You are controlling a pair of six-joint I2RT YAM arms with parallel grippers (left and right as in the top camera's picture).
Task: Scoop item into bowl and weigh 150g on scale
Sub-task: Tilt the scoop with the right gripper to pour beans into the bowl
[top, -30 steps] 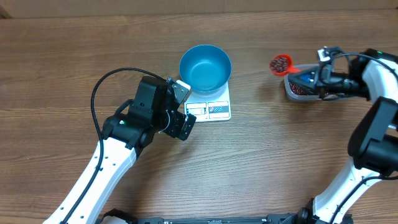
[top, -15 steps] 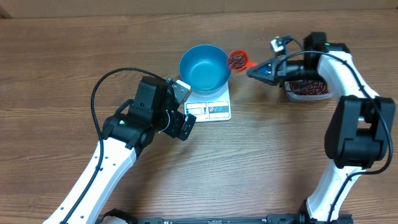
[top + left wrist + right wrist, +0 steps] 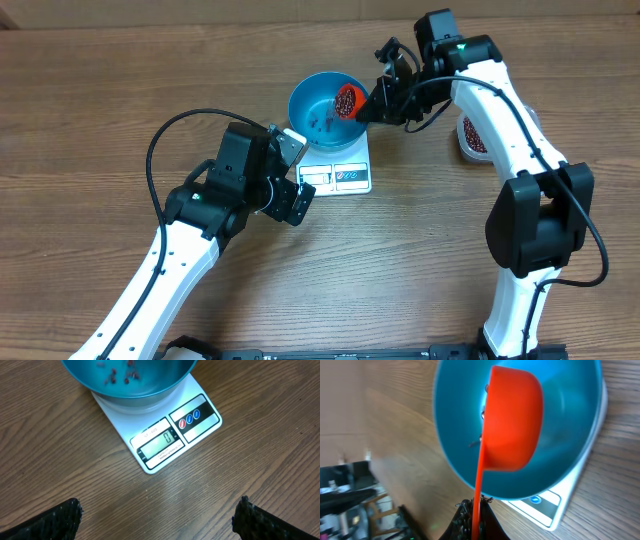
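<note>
The blue bowl (image 3: 322, 105) stands on the white scale (image 3: 340, 176). My right gripper (image 3: 383, 101) is shut on the handle of an orange scoop (image 3: 347, 100), tipped over the bowl's right rim, and red-brown beans (image 3: 316, 122) are falling into the bowl. From the right wrist, the scoop (image 3: 512, 425) shows its orange underside above the bowl (image 3: 570, 425), its handle pinched between the fingers (image 3: 476, 517). My left gripper (image 3: 155, 515) hangs open over bare wood just left of the scale (image 3: 160, 442), whose display reads 0. A few beans (image 3: 125, 375) lie in the bowl (image 3: 145, 382).
A clear tub (image 3: 472, 140) holding more beans sits right of the scale, partly hidden behind my right arm. My left arm (image 3: 215, 200) reaches in from the lower left, its black cable looping above it.
My right gripper carried the loaded scoop leftwards from the tub to the bowl and tipped it over the rim; beans now drop in. The left arm has stayed put.
</note>
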